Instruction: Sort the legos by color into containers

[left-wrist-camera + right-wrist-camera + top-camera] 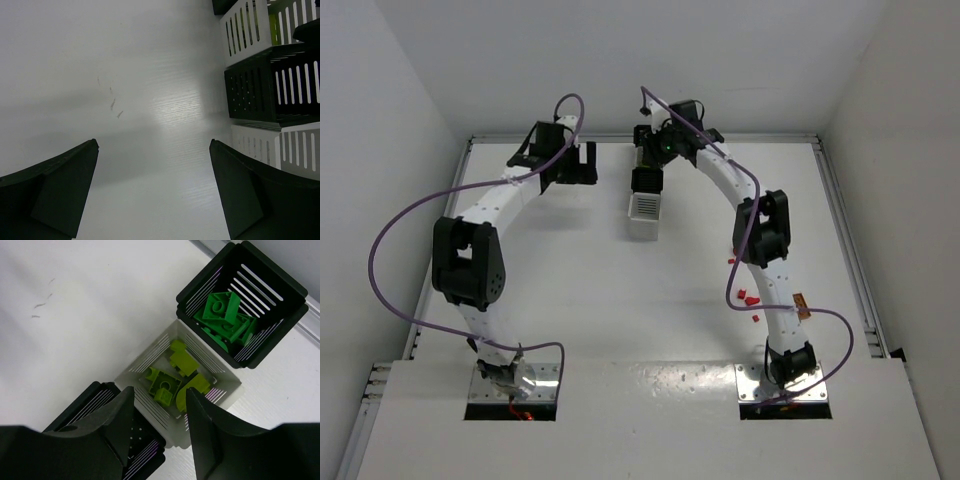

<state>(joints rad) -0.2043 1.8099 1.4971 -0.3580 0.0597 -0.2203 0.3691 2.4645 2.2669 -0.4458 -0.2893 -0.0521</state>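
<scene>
My right gripper [159, 395] is open and empty, hovering over a white container [226, 388] that holds several yellow-green legos [182, 361]. Beside it, a black container [287, 282] holds green legos [222, 310]. Another black container [82, 412] sits under my left finger and looks empty. In the top view, my right gripper [655, 150] is at the back over the row, above a black container [646, 181] and a white container [643, 208]. My left gripper [154, 142] is open and empty above bare table, left of the containers [260, 87]. It also shows in the top view [578, 165].
Several red legos [750, 298] and an orange one [801, 305] lie by the right arm's lower link, near the right edge. A metal rail [840, 220] borders the table. Purple cables loop off both arms.
</scene>
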